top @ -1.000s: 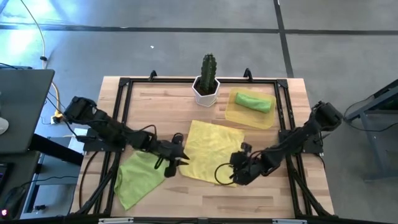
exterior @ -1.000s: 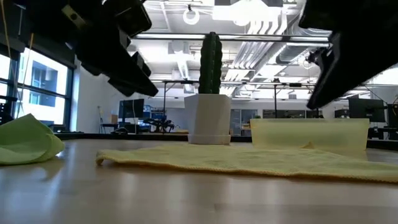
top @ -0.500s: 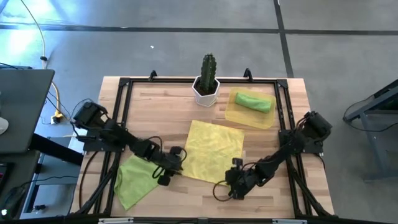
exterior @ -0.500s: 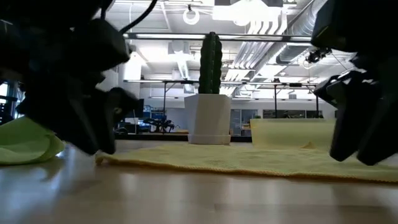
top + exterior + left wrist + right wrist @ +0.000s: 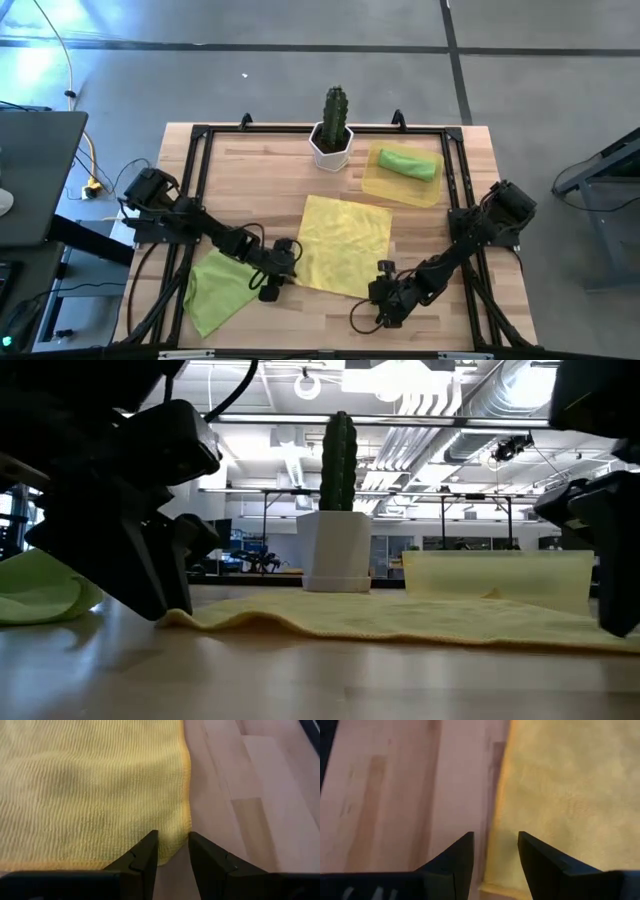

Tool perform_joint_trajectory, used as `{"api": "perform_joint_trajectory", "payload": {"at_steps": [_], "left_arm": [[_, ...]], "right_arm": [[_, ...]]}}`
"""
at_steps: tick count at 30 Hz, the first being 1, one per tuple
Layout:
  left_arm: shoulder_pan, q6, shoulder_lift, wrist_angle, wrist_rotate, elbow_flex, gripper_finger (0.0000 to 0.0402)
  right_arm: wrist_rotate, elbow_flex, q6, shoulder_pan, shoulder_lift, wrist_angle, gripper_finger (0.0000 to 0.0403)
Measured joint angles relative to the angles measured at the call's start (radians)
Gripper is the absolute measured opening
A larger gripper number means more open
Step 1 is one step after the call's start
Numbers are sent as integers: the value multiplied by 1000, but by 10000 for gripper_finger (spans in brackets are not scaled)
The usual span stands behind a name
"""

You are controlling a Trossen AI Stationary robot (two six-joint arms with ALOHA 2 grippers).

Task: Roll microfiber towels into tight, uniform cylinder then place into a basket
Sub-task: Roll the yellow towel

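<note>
while one green towel [image 5: 408, 164] is already lying rolled in the basket [image 5: 372, 182] at the upper right of the overhead picture, two are waiting. going left to right: a second green towel [image 5: 214, 287] is sitting crumpled at lower left; the left gripper [image 5: 274, 283] is standing with fingers parted astride the near left corner of the yellow towel [image 5: 343, 243], which is lying flat at centre; the right gripper [image 5: 384, 305] is straddling the opposite near corner, fingers likewise apart, gripping nothing yet. rolling the yellow one appears to be just beginning. no brand or writing is showing anywhere.
</note>
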Motion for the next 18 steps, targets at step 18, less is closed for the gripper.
{"api": "perform_joint_trajectory", "payload": {"at_steps": [18], "left_arm": [[-46, -104, 3, 10, -5, 2, 102]], "right_arm": [[5, 4, -52, 23, 3, -112, 139]]}}
